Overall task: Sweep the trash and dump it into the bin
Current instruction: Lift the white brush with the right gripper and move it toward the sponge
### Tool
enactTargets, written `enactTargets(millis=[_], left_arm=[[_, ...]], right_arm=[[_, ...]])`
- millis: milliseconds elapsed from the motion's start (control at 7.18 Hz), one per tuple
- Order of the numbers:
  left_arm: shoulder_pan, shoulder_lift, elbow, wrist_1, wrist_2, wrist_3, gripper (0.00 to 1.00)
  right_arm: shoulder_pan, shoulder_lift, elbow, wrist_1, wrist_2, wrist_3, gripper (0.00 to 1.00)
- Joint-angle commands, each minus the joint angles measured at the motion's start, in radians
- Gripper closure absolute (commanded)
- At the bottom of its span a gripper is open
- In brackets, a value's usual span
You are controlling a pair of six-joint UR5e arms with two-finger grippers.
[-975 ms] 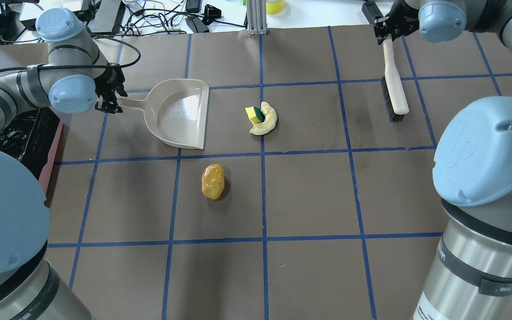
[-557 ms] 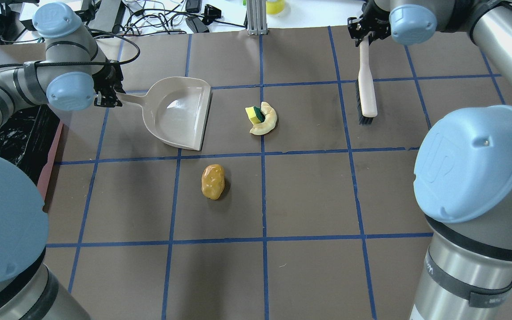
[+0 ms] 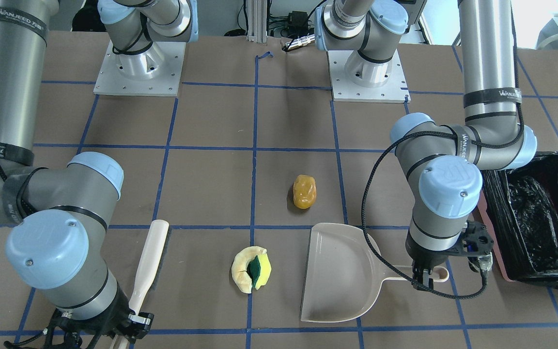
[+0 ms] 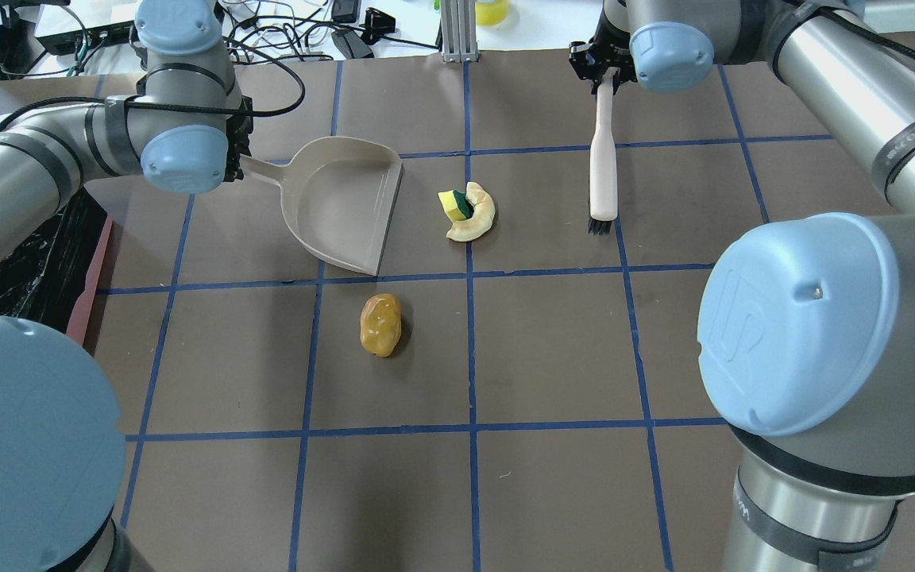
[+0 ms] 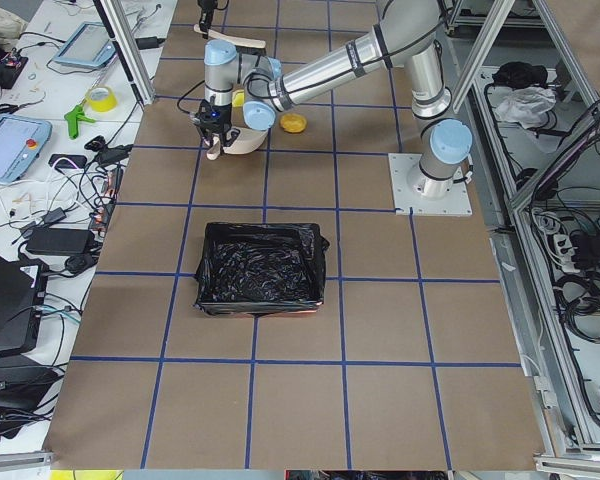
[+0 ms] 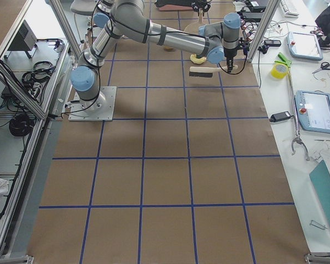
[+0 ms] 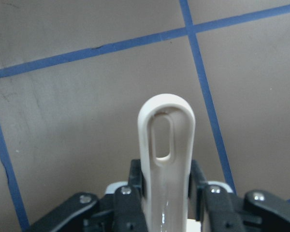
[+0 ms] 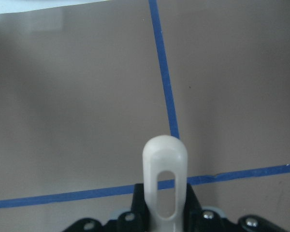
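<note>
My left gripper is shut on the handle of the beige dustpan, whose open mouth faces away from the trash. My right gripper is shut on the handle of a pale brush, its black bristles down near the table. A pale yellow curved piece with a green-and-yellow sponge lies between the dustpan and the brush. The orange-yellow lump lies nearer the robot, below the dustpan's mouth. The bin, pink-sided with a black bag, stands on the left arm's side.
Brown table cover with a blue tape grid. The two arm bases are bolted at the robot's side. Cables and equipment lie past the far table edge. The bin's black bag shows under the left arm.
The right arm has carried the brush toward the table's middle, closer to the curved piece. The left arm has moved the dustpan away from the trash and turned it a little.
</note>
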Motion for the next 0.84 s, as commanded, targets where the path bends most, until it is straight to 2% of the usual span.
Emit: enactTargets(millis=[0, 418, 557, 697], left_arm=[[-0.021, -0.019, 0.0, -0.001, 0.016, -0.089, 1.0], [-0.021, -0.032, 0.002, -0.004, 0.024, -0.186, 1.0], [-0.021, -0.032, 0.001, -0.004, 0.027, -0.188, 1.0], [-0.021, -0.036, 0.001, -0.006, 0.032, -0.19, 1.0]], right_arm=[[0.062, 0.005, 0.001, -0.012, -0.016, 0.097, 1.0], [0.114, 0.011, 0.026, -0.05, -0.03, 0.155, 1.0], [0.119, 0.03, 0.053, -0.067, -0.08, 0.164, 1.0], [0.132, 0.042, 0.063, -0.116, -0.094, 0.174, 1.0]])
